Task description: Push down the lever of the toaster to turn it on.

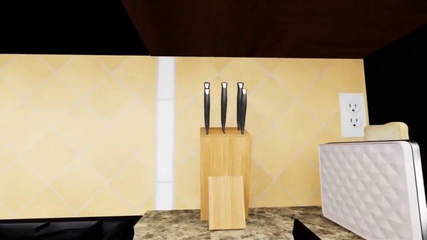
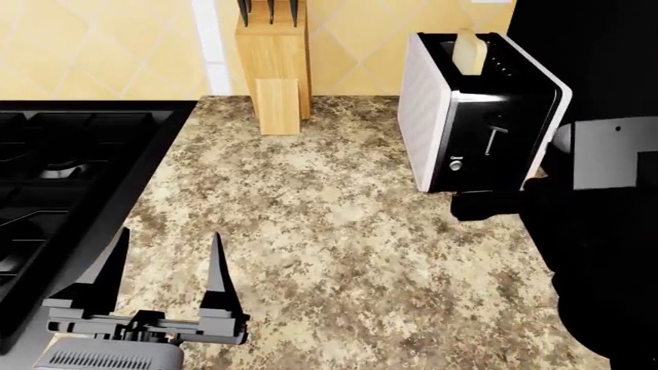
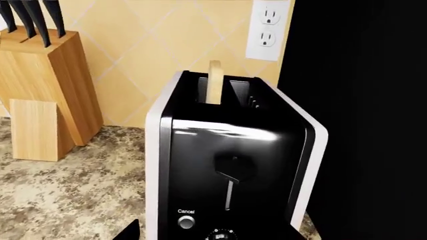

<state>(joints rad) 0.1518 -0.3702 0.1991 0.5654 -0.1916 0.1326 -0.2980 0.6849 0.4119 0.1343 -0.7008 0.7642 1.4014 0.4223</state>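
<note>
The left gripper [image 2: 165,270] hovers low over the speckled desk [image 2: 340,247], at the near left part of the head view. Its two dark fingers [image 2: 216,270] stand well apart, so it is open and holds nothing. It is far from the toaster.

The right gripper is hard to see. In the head view only a dark arm mass with a grey block [image 2: 615,153] shows at the right edge, just beside the toaster [image 2: 452,100], and in the right wrist view two dark fingertips, well apart, at the lower edge. This gripper is open.

The toaster stands on the desk near the back wall, at the right side. Its white quilted side faces left, and its glossy black end panel faces the robot. The lever [image 3: 231,169] is a small dark tab on this end panel, at the top of a thin pale vertical track. Nothing touches it. Under it there is a round silver button [image 3: 186,221] marked "Cancel" and, beside that, a round dial [image 3: 220,235] cut by the picture edge. A slice of bread [image 3: 215,82] stands up from one slot.

To the left of the toaster, against the yellow tiled wall, stands a wooden knife block [image 2: 273,65] with dark knife handles. A white outlet [image 3: 266,29] is on the wall behind the toaster. A black stove [image 2: 62,177] lies at the left of the desk.
</note>
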